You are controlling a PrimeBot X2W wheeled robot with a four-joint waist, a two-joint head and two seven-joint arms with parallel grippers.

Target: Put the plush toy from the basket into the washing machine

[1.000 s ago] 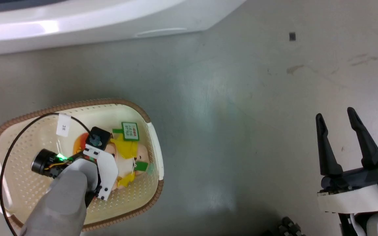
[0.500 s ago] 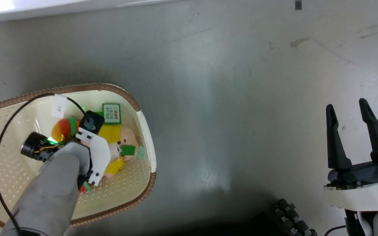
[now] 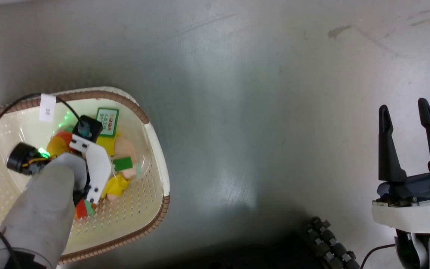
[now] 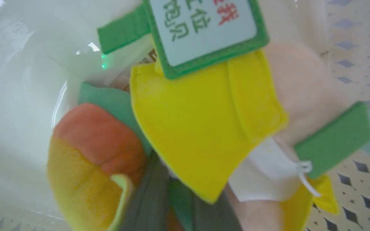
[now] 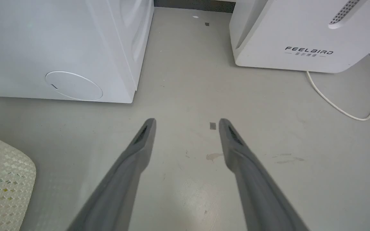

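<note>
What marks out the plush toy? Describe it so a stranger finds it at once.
On the grey floor, lower left in the head view, sits a cream perforated basket with a brown rim. Inside it lies the plush toy. Unlike the plain basket around it, it shows orange, red and green burger layers, yellow felt, pale pink parts and a green-edged white tag.
</note>
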